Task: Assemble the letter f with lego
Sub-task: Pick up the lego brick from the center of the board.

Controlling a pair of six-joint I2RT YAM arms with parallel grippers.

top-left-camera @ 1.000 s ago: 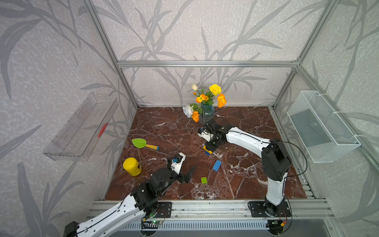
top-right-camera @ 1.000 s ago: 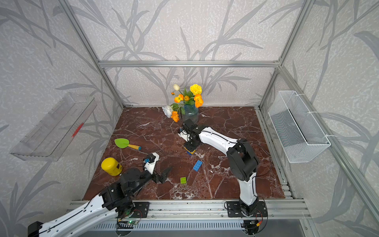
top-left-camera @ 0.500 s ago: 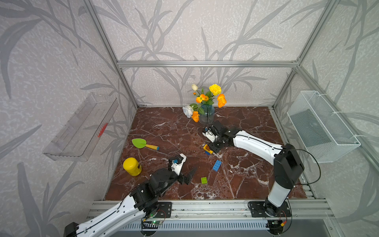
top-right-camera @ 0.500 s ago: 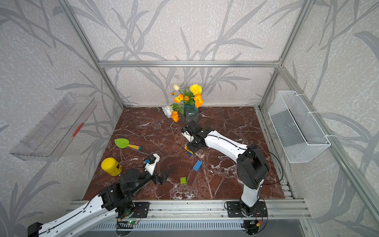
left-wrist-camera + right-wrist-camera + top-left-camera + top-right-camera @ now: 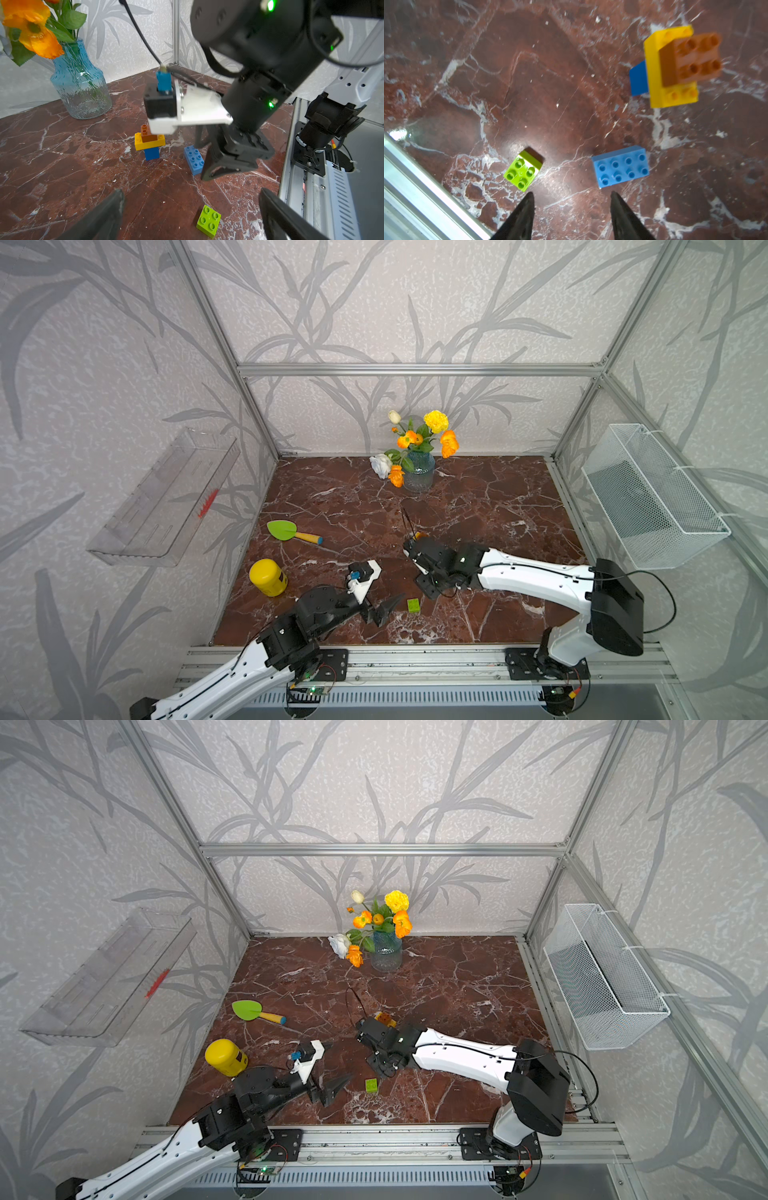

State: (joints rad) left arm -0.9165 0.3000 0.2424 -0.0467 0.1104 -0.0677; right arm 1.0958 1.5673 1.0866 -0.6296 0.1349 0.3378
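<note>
In both top views the camera looks down from high above the front edge of the marble bench [image 5: 498, 497], far enough to show all four edges. The left wrist camera sits low and near, facing the back right corner. The right wrist camera looks almost straight down from close. Both share the green brick [image 5: 208, 220], the long blue brick [image 5: 194, 159] and the stacked bricks [image 5: 149, 143].

Three bricks stand joined upright, well clear of the vase [image 5: 81, 83]: a short blue brick [image 5: 151, 153] as foot, a long yellow brick [image 5: 149, 143] across it, and a small orange brick [image 5: 148, 133] on top. Farther from the vase, the long blue brick [image 5: 194, 159] lies flat, studs up. The lime green brick [image 5: 208, 220] lies farthest, loose, studs up.
</note>
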